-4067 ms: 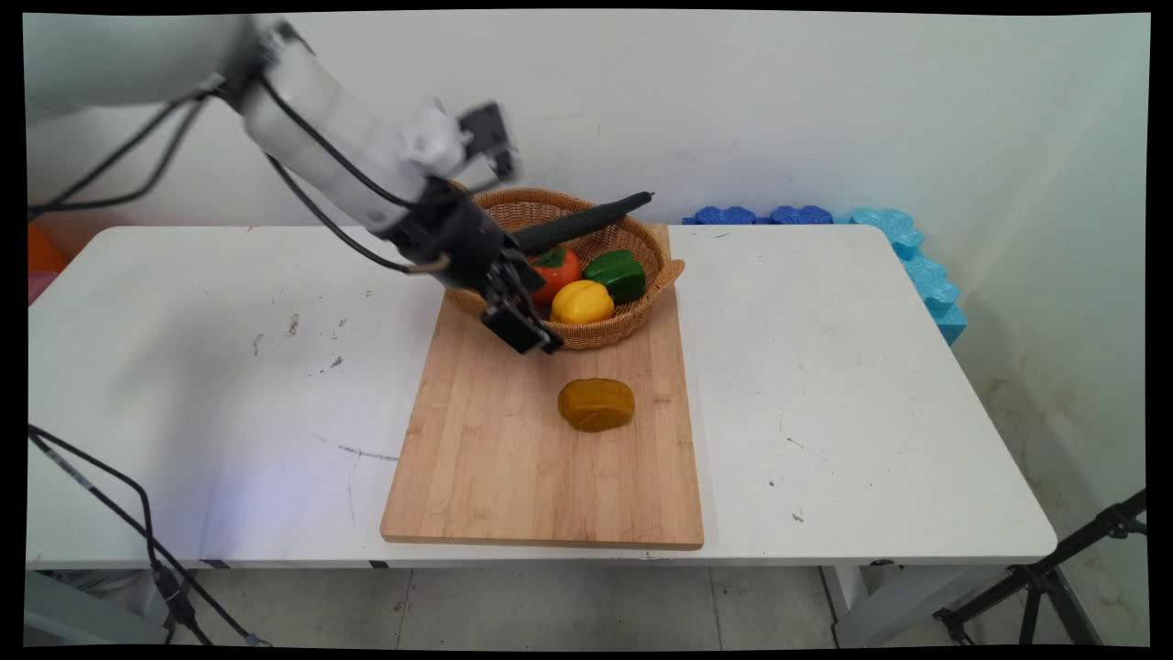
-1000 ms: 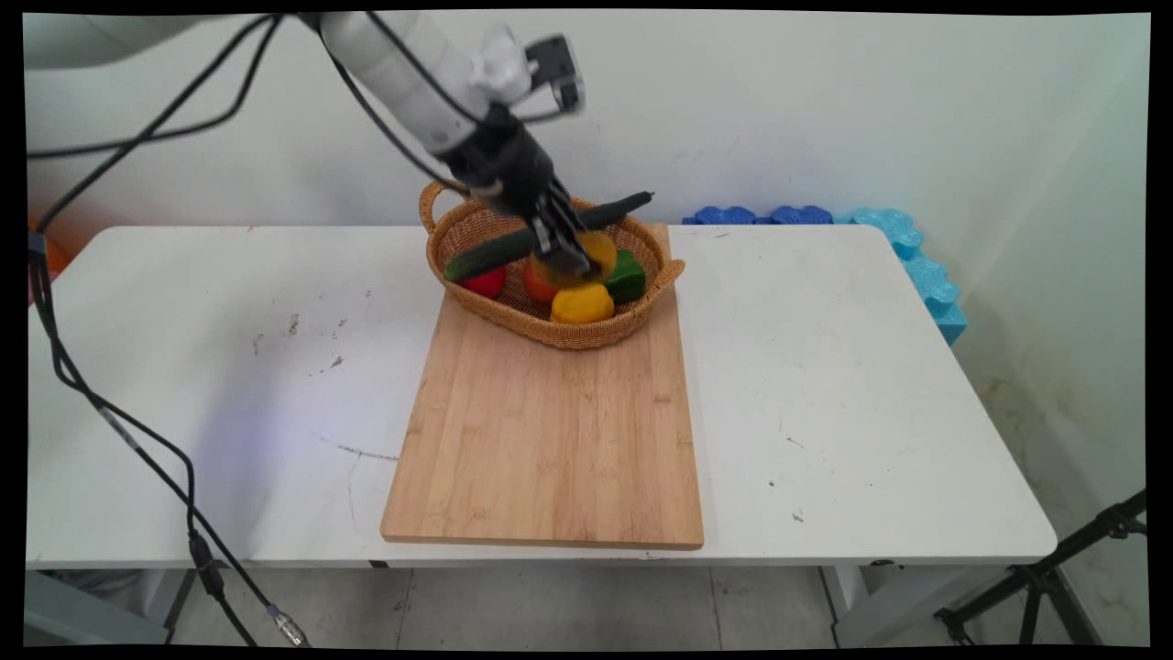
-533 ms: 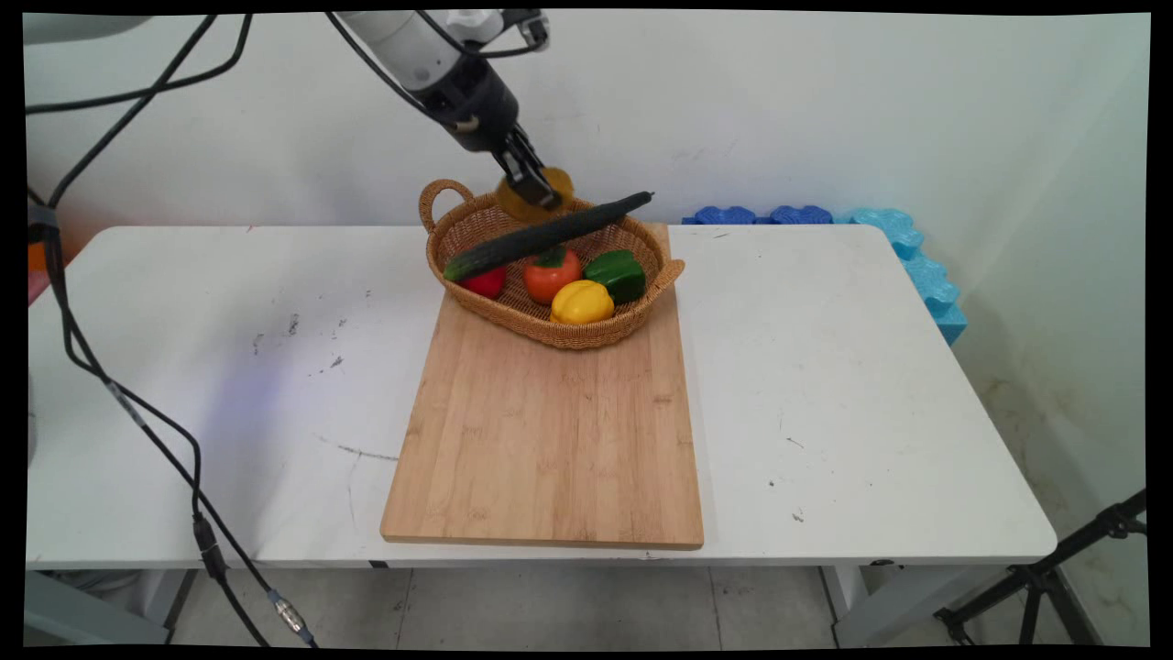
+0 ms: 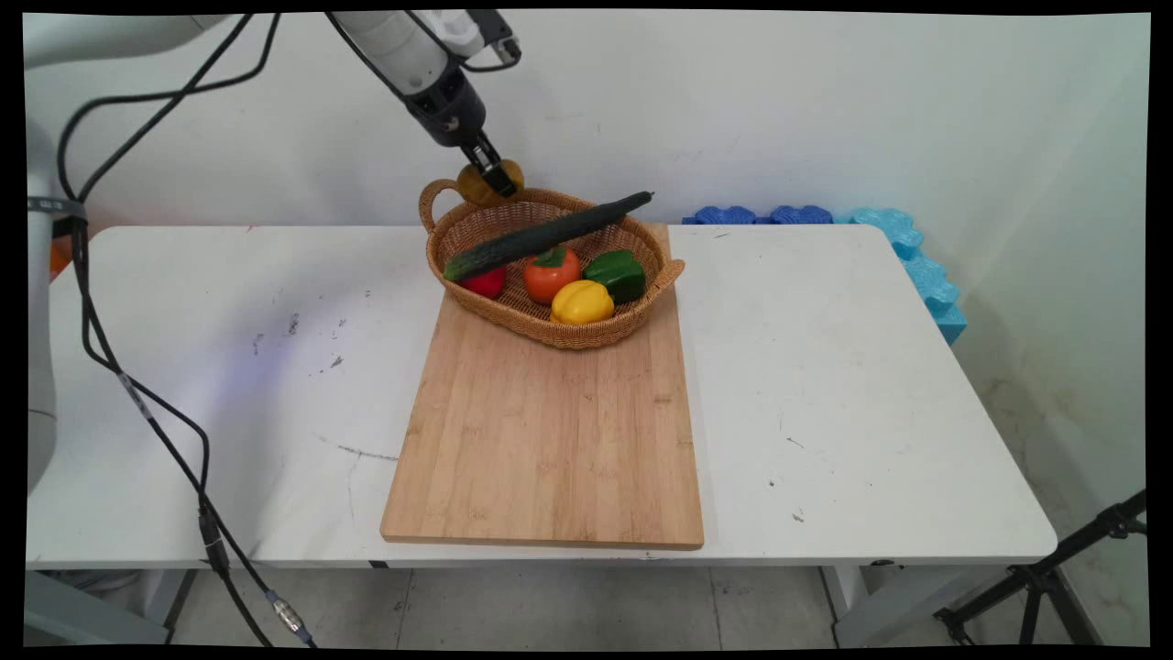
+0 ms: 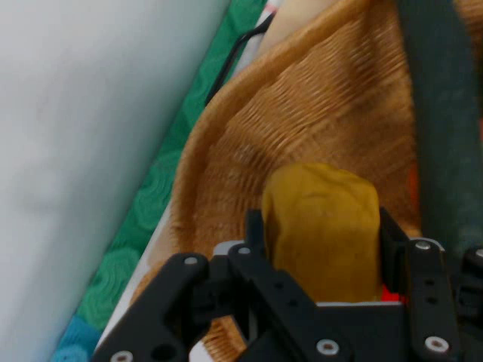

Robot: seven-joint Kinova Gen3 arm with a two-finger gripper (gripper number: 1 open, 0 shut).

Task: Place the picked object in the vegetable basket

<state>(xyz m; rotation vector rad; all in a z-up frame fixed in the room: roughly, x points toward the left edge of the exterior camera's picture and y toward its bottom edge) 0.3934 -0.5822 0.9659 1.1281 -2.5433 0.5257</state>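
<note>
White counter, far edge: my fingers [image 4: 498,180] clamp a brownish-yellow rounded lump [image 4: 478,182] above the woven wicker basket's [image 4: 586,335] 11 o'clock rim.

The tool [image 5: 321,249] rises from the bottom edge, its two black fingers [image 5: 394,245] pressed against either side of a mustard-yellow, potato-like lump [image 5: 321,222]. Just beyond the lump lies the woven wall of a wicker basket [image 5: 302,113]. A dark green cucumber [image 5: 441,113] runs down the right side. A pale wall [image 5: 83,113] fills the left, edged by a green-to-blue foam strip [image 5: 128,249].
</note>
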